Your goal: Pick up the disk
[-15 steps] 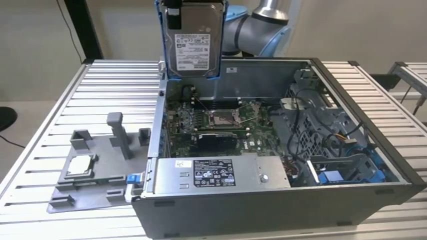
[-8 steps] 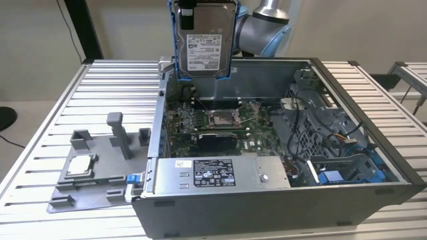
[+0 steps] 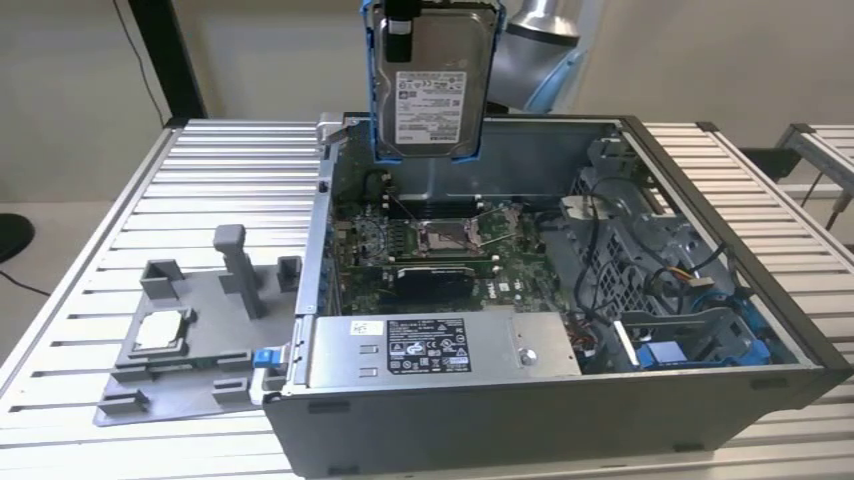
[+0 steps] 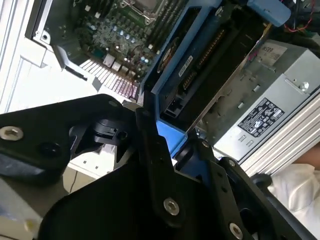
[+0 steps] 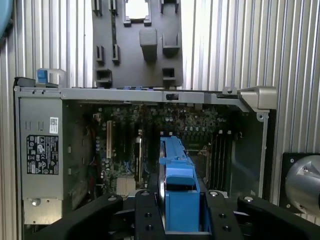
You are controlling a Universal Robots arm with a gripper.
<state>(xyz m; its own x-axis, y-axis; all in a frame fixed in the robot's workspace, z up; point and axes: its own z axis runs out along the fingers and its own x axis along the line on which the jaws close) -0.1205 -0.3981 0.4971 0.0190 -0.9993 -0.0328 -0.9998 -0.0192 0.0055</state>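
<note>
The disk (image 3: 430, 95) is a silver-grey hard drive with a white label, framed by a blue bracket. In the exterior view it hangs upright in the air above the back of the open computer case (image 3: 561, 410). My gripper (image 5: 181, 212) is shut on the disk's blue bracket (image 5: 177, 170), and a black finger (image 5: 146, 215) presses on each side of it. In the second wrist view the gripper (image 4: 172, 145) clamps the bracket's end, and the disk (image 4: 192, 65) points toward the motherboard below.
Inside the case are a motherboard with a CPU socket (image 3: 445, 235), a long grey box with a black label (image 3: 441, 345) and blue drive bays (image 3: 681, 352). A grey fixture plate (image 3: 200, 360) carrying a small square chip (image 3: 158, 328) lies on the slatted table (image 3: 227, 170).
</note>
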